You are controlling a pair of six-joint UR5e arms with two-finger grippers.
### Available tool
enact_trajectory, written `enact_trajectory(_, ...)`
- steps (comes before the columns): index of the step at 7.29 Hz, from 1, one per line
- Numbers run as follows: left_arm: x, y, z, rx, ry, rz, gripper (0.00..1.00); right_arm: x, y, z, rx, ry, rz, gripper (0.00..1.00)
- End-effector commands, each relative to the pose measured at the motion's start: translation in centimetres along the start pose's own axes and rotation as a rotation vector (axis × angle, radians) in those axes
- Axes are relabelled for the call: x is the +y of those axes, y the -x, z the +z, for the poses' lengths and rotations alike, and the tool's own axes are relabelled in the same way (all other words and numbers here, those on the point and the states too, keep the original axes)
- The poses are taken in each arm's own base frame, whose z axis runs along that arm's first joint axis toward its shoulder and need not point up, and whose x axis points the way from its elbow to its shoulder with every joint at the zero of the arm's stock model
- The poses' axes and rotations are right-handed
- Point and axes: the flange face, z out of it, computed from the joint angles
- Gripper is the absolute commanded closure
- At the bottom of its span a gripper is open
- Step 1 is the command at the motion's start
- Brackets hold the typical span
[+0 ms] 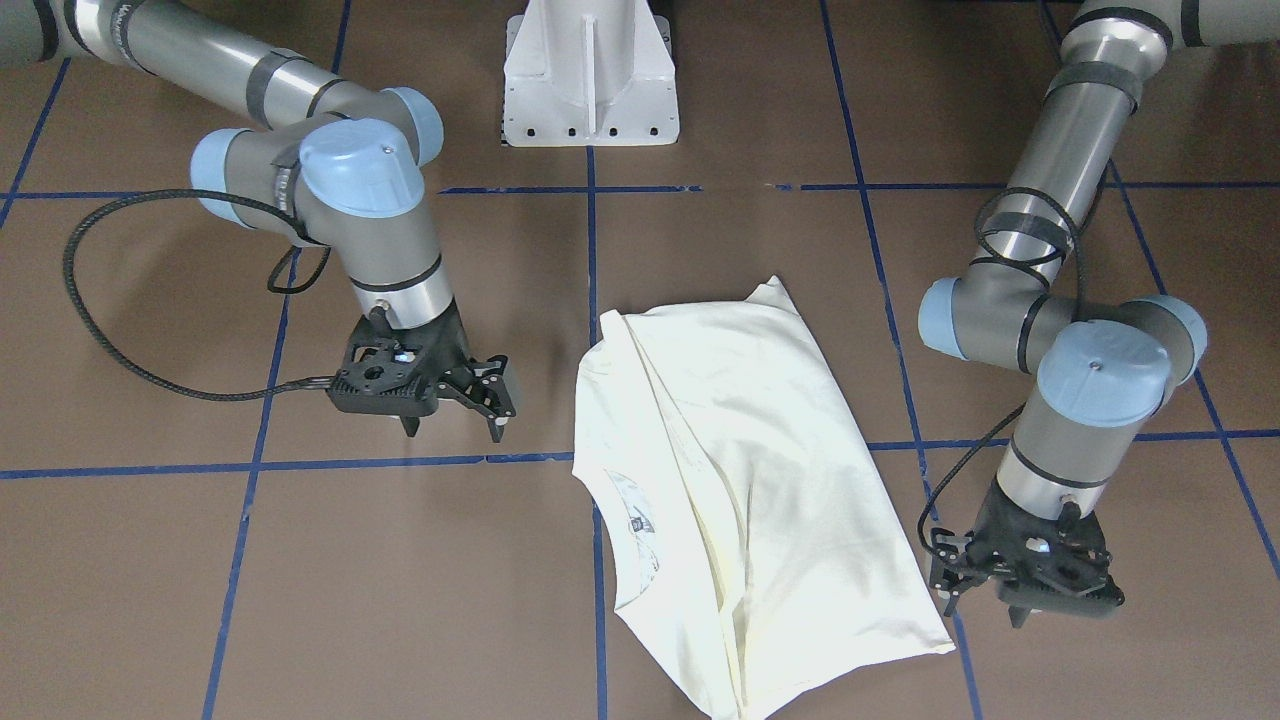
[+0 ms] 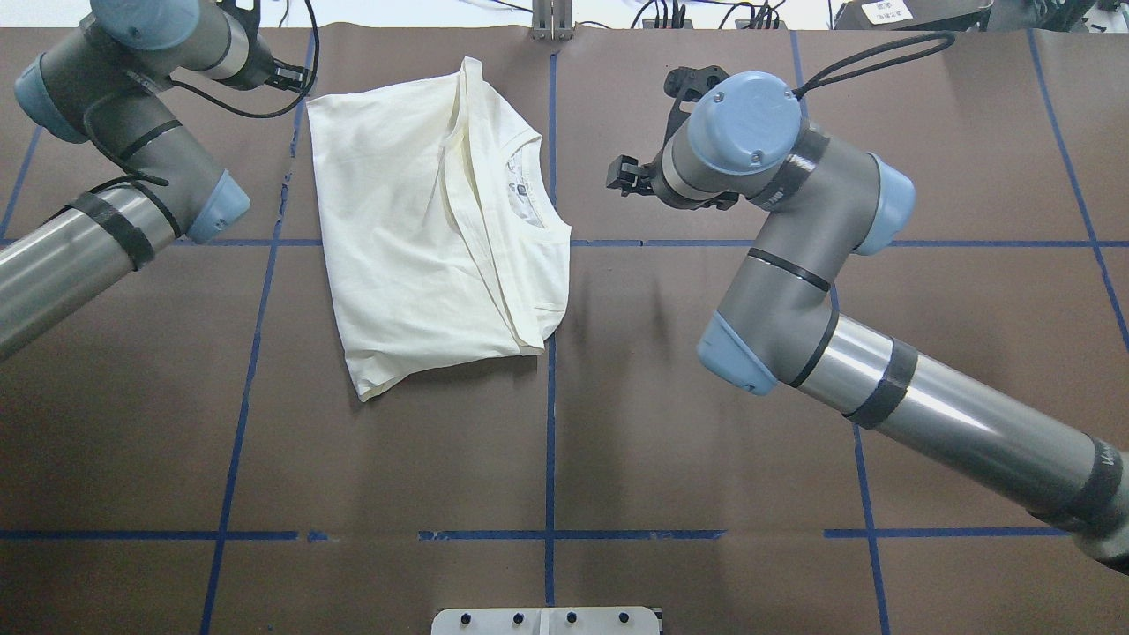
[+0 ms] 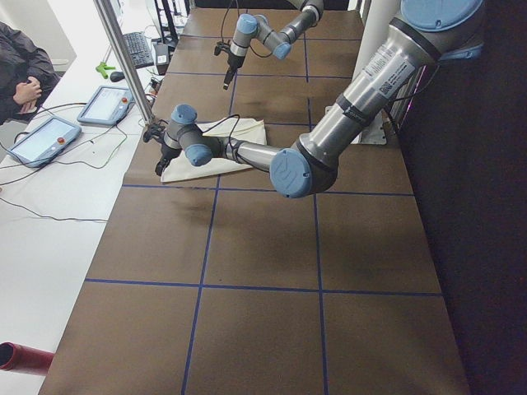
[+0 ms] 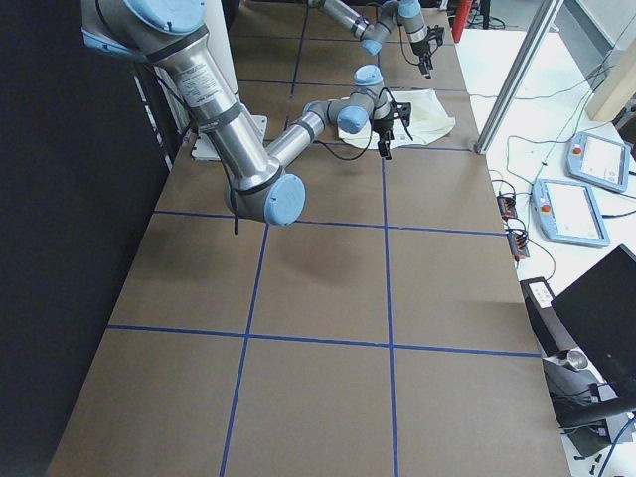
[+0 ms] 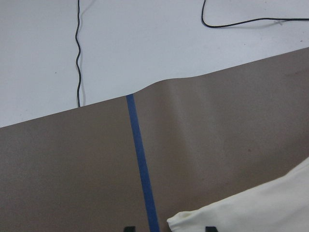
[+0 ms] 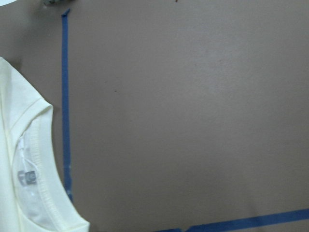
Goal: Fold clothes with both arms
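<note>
The cream-white shirt [image 1: 740, 480] lies folded on the brown table, plain side up, with its neck label showing; it also shows in the overhead view [image 2: 423, 229]. A small print is visible at the collar. My left gripper [image 1: 985, 610] is open and empty, low beside the shirt's corner near the far table edge. In the left wrist view that corner [image 5: 251, 212] lies between the two fingertips [image 5: 209, 227]. My right gripper [image 1: 455, 430] is open and empty, above the table a little way off the collar side. The right wrist view shows the collar [image 6: 29, 174] at its left edge.
The white pedestal base [image 1: 590, 80] stands at the robot's side of the table. Blue tape lines [image 2: 549, 397] grid the brown cover. Beyond the far edge lie a white bench with cables [image 5: 145, 43], pendant tablets [image 3: 45, 136] and a seated person [image 3: 20, 70].
</note>
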Motion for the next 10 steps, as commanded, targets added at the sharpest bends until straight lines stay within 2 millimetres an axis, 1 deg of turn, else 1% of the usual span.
enact_trajectory(1,1.0,0.3,-0.9,0.019,-0.004,-0.001,0.0,2.7,6.8,2.0,0.01,-0.009,0.026,0.07)
enact_trajectory(2,1.0,0.3,-1.0,0.021,-0.007,0.0,0.0,4.4,8.2,2.8,0.019,-0.008,0.031,0.11)
enact_trajectory(4,1.1,0.4,-1.0,0.021,-0.005,0.0,0.0,8.2,8.9,4.4,0.038,-0.004,0.021,0.23)
enact_trajectory(5,1.2,0.5,-0.9,0.018,-0.003,-0.001,0.0,9.5,9.1,5.0,0.045,0.001,0.013,0.24)
enact_trajectory(6,1.2,0.5,-0.9,0.018,-0.003,-0.001,0.0,10.4,8.9,5.7,0.058,0.007,0.005,0.29)
enact_trajectory(8,1.2,0.5,-0.9,0.018,-0.003,-0.003,0.0,12.1,9.0,6.2,0.064,0.009,-0.009,0.36)
enact_trajectory(10,1.6,0.9,-0.7,0.015,0.001,-0.003,0.0,13.0,8.9,6.5,0.069,0.017,0.01,0.5)
